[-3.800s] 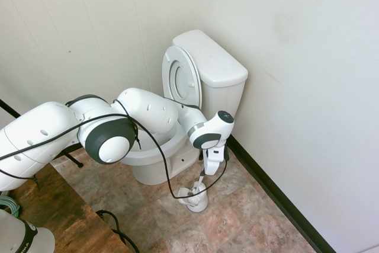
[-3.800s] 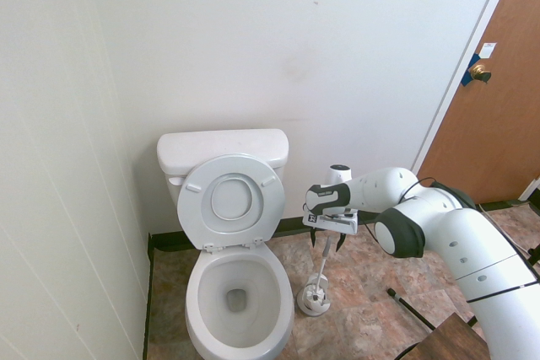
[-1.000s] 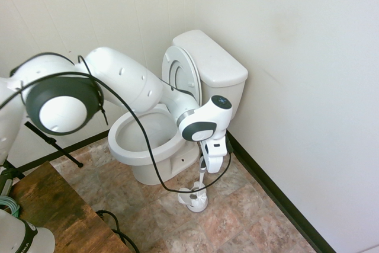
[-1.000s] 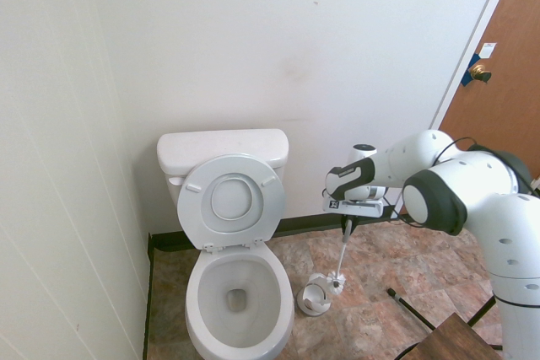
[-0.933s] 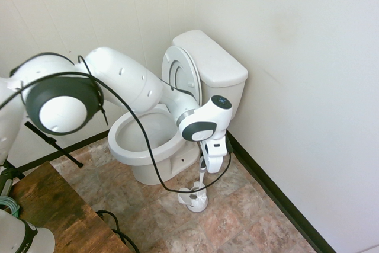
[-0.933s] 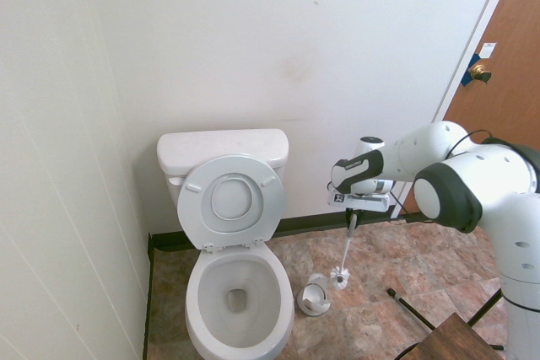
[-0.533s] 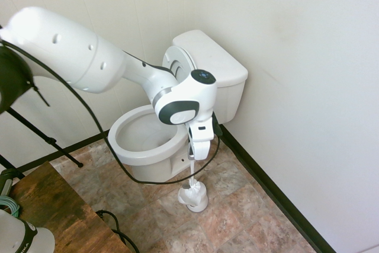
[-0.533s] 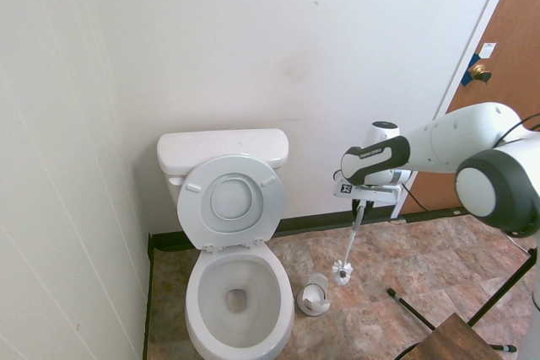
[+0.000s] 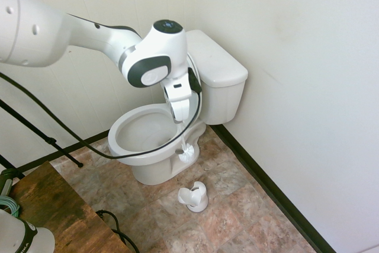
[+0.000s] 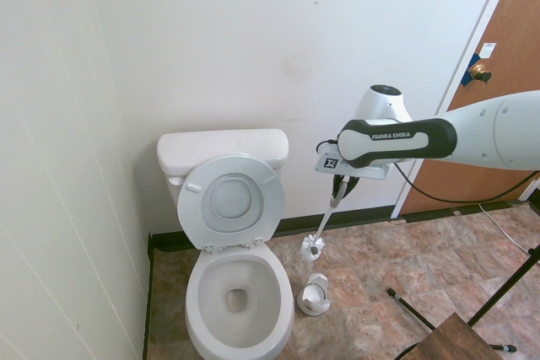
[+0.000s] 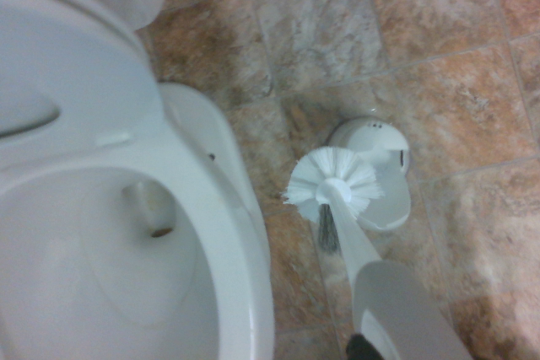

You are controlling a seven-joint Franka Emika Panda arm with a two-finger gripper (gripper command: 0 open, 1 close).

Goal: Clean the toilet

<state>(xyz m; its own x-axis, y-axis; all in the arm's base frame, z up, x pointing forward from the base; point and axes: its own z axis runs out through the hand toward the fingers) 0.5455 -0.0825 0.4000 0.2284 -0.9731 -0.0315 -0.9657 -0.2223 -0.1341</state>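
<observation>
In the corner of the tiled room, the toilet (image 10: 234,276) sits against the wall, lid and seat up, bowl open and facing out. White arm reaches in above it. Claw (image 10: 339,185) points down, clamped tight on the top of the brush (image 10: 324,223) handle. Brush hangs clear in the air, handle slanted, bristle head (image 9: 187,155) lowest, just beside the bowl's outer rim and not over the opening. Brush holder (image 10: 314,296) stands empty on the floor beside the bowl, below the head, well apart from it.

Key relation: in the second exterior view the bowl opening lies below and to the left of the claw. Brush's long axis already leans that way, head toward the toilet. Likely next: carry sideways over the rim, then lower the head in. Wrist view shows the head (image 11: 331,188) over the holder, bowl alongside.
</observation>
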